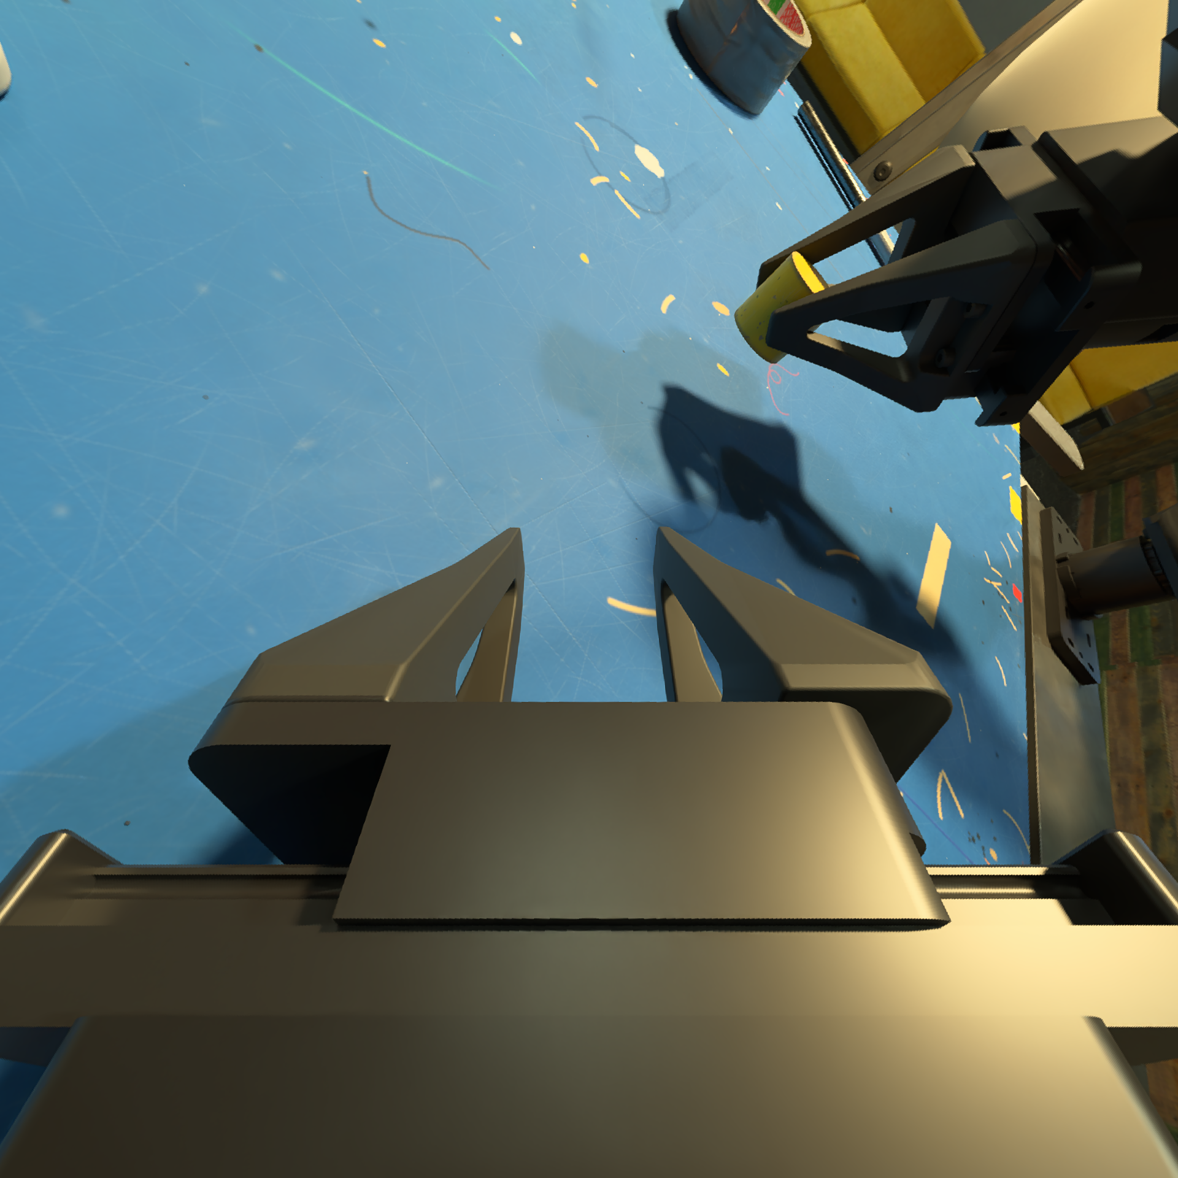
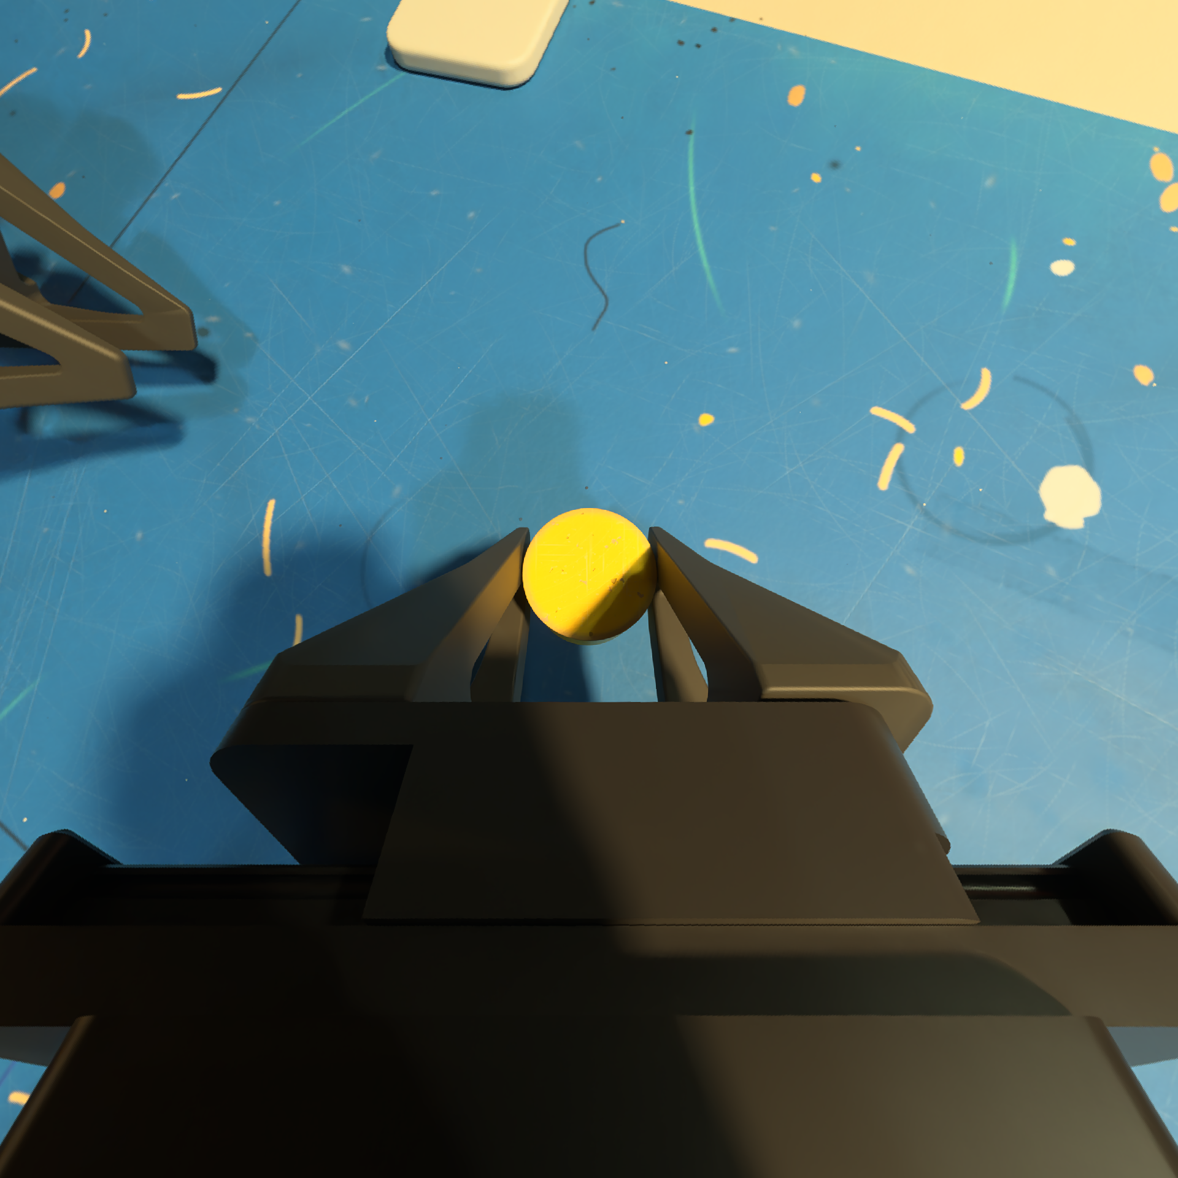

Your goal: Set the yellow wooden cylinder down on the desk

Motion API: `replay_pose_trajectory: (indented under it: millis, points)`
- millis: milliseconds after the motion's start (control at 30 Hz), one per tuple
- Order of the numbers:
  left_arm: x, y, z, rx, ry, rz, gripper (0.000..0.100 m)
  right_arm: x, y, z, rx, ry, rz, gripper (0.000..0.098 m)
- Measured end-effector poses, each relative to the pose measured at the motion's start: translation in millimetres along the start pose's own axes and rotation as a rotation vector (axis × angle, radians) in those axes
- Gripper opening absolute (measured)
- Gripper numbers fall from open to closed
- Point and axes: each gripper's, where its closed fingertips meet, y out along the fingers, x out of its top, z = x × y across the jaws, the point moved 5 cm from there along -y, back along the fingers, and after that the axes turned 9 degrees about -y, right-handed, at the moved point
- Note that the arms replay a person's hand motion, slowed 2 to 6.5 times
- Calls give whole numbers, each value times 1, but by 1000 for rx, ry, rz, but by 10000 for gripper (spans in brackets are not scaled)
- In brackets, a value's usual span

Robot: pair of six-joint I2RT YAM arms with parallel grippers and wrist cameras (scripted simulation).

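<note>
The blue desk [image 2: 446,319], scratched and paint-flecked, carries a white block [image 2: 475,38] at its far edge and a tape roll [image 1: 739,51] (beside a yellow box [image 1: 886,70]). The left gripper [image 1: 588,542] hangs over bare desk with fingers apart, grasping nothing. The right gripper [image 2: 588,535] pinches the cylinder [image 2: 588,574] at its fingertips, above the desk.
</note>
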Motion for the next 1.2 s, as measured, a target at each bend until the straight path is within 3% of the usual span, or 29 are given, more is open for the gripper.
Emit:
replay_pose_trajectory:
  millis: [333,1200]
  points:
    - [1,0,1,-1,-2,-1,348,-16,9,5,-55,-5,72,303]
    - [0,3,4,-9,-38,24,354,-16,16,11,-59,-49,111,303]
